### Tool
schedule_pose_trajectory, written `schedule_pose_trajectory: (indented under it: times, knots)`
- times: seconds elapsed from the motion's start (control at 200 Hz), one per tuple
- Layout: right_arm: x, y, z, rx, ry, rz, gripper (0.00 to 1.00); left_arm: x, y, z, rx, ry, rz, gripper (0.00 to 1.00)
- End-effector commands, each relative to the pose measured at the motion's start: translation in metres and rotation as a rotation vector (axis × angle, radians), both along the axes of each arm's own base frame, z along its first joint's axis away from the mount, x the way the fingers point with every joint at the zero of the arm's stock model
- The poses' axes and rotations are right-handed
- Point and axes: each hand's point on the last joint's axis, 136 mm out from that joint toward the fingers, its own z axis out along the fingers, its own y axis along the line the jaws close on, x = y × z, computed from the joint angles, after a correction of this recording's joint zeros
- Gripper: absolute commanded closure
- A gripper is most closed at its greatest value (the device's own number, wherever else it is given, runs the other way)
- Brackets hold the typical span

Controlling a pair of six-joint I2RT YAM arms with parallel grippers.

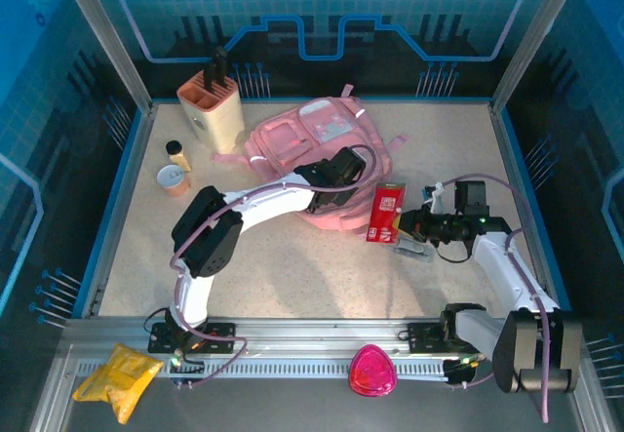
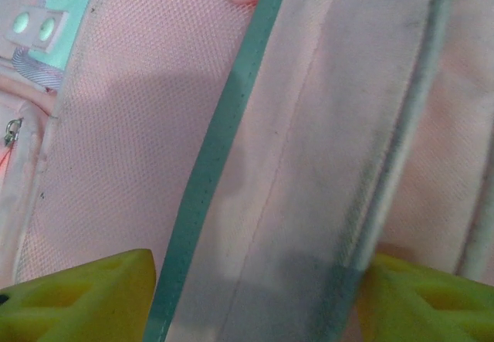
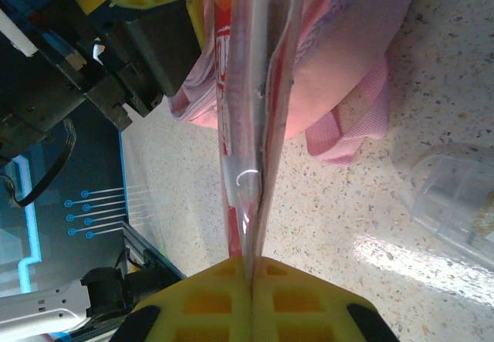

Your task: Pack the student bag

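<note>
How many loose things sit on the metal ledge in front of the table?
2: a yellow packet at the left end of the ledge, and a pink rounded thing right of its middle. More may be hidden.

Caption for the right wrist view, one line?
Right jaws clamp a red packet edge-on beside the pink student bag.

Top external sits high behind the arm bases, looking down on the whole surface (image 1: 292, 276). Left wrist is nearly against the student bag (image 2: 139, 141). Right wrist looks low along the right gripper (image 3: 252, 276). All three share the bag.
</note>
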Motion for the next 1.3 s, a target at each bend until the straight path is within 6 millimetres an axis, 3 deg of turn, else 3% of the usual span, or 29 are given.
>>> schedule_pose_trajectory:
  times: [0.0, 0.25, 0.385, 0.485, 0.625, 0.875, 1.296]
  knots:
    - [0.006, -0.001, 0.010, 0.017, -0.037, 0.009, 1.00, 0.021, 0.004, 0.014, 0.006, -0.056, 0.029, 0.37]
    - [0.009, 0.000, 0.014, 0.004, -0.044, 0.035, 1.00, 0.032, 0.009, 0.051, -0.118, -0.097, 0.037, 0.52]
    - [0.013, 0.006, 0.019, 0.021, -0.051, 0.043, 1.00, 0.039, 0.014, 0.053, -0.140, -0.084, 0.063, 0.58]
    - [0.017, 0.011, 0.023, 0.020, -0.057, 0.056, 1.00, 0.039, 0.011, 0.051, -0.154, -0.060, 0.045, 0.58]
    - [0.020, 0.011, 0.021, 0.009, -0.056, 0.054, 1.00, 0.029, 0.000, 0.053, -0.204, -0.015, -0.011, 0.48]
    - [0.021, 0.011, 0.021, 0.002, -0.058, 0.057, 1.00, 0.032, 0.014, 0.045, -0.117, -0.002, 0.003, 0.43]
    - [0.020, 0.010, 0.019, -0.008, -0.053, 0.062, 1.00, 0.025, 0.030, 0.038, -0.162, 0.058, -0.014, 0.37]
